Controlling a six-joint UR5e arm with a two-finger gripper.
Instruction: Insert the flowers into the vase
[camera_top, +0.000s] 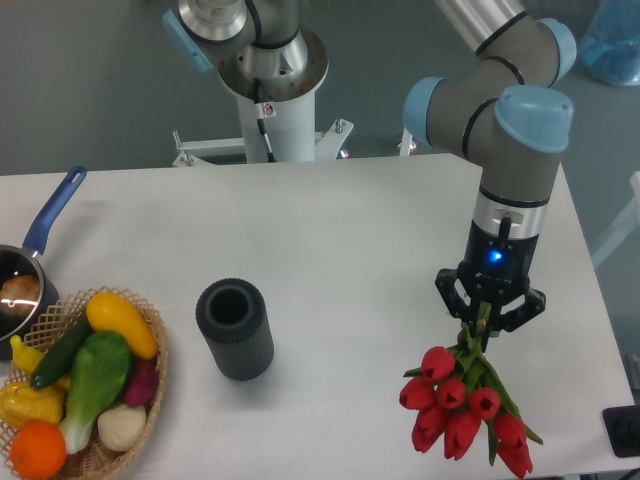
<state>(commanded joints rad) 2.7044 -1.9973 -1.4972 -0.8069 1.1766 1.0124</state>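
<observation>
You are looking down on a white table (330, 230). At the right, the grey and pale-blue robot arm's black two-finger gripper (487, 322) is pinched on the green stems of a bunch of red tulips (465, 405), whose blooms hang toward the table's near edge. The bunch is lifted, not resting on the table. The dark grey ribbed cylindrical vase (235, 330) stands upright, well apart to the left, mouth open and empty. Beside it sit a wicker basket of vegetables (155, 365) and a blue-handled saucepan (45, 225). You appear to be at the carrying step: next, turn the stems downward, bring them over the mouth, then lower.
</observation>
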